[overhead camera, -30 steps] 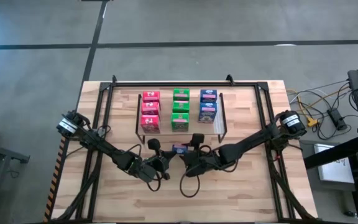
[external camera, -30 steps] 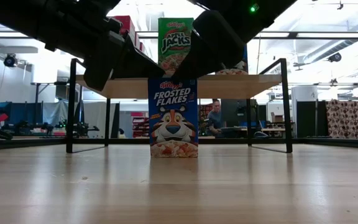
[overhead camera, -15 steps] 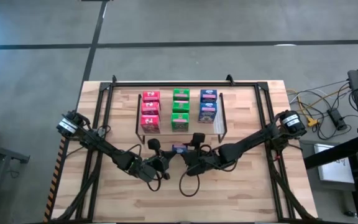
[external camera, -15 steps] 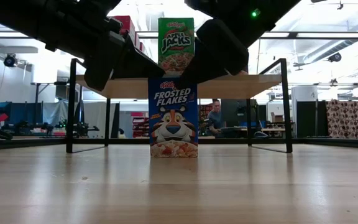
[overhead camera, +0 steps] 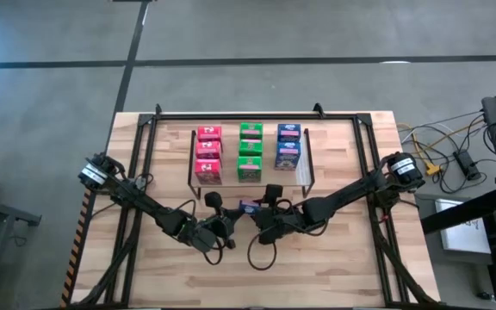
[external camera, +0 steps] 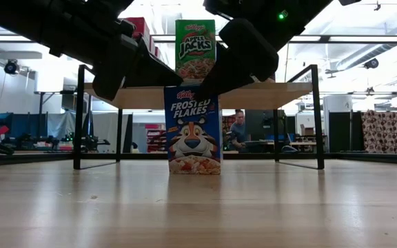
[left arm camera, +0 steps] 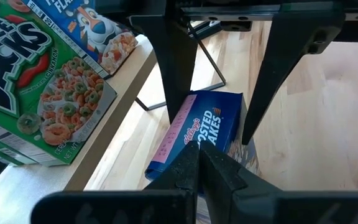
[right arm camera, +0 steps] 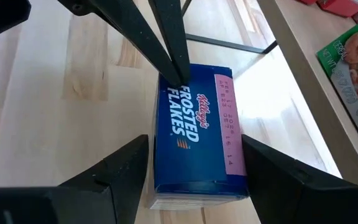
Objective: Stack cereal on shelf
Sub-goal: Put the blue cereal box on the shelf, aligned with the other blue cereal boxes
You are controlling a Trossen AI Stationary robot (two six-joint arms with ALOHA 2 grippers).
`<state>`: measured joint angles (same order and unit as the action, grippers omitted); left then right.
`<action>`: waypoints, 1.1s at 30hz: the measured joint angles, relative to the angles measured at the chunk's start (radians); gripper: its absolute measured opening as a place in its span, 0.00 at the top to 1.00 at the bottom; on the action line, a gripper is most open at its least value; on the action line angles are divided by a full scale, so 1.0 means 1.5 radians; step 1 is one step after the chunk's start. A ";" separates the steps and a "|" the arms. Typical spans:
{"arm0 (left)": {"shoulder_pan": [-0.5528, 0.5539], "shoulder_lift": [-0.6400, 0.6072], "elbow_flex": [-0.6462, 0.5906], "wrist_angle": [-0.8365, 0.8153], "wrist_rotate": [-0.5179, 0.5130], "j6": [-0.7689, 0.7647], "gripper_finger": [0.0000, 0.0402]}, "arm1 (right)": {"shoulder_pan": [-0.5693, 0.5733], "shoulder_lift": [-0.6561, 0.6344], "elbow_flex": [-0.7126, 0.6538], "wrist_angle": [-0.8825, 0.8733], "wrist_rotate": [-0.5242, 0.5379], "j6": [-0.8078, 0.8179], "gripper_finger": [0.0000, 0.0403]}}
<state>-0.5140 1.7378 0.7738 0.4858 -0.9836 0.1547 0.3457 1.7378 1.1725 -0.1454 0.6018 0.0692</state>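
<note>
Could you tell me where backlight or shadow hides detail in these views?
Low view: bright windows and ceiling lights behind turn both arms into near-black silhouettes, while the Frosted Flakes box stays readable. Right wrist view: the right gripper shows as dark shapes beside the box, and the shelf edge looks washed out. High view: evenly lit.

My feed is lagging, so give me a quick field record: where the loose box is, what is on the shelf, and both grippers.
loose box: blue cereal box, upright on the table in front of the shelf
shelf load: three red, three green, two blue boxes
right gripper: open, fingers either side of the box top
left gripper: shut, beside the box
</note>
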 joint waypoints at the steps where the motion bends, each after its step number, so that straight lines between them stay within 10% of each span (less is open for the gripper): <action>1: 0.000 0.000 0.000 0.000 0.000 0.000 1.00 | 0.000 0.000 0.000 0.000 0.000 0.001 0.43; 33: -0.078 -0.162 0.000 -0.029 -0.002 0.120 1.00 | 0.001 -0.044 -0.001 -0.001 -0.090 0.053 0.53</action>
<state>-0.6307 1.4942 0.7734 0.4416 -0.9863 0.3353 0.3466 1.6723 1.1717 -0.1469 0.4664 0.1494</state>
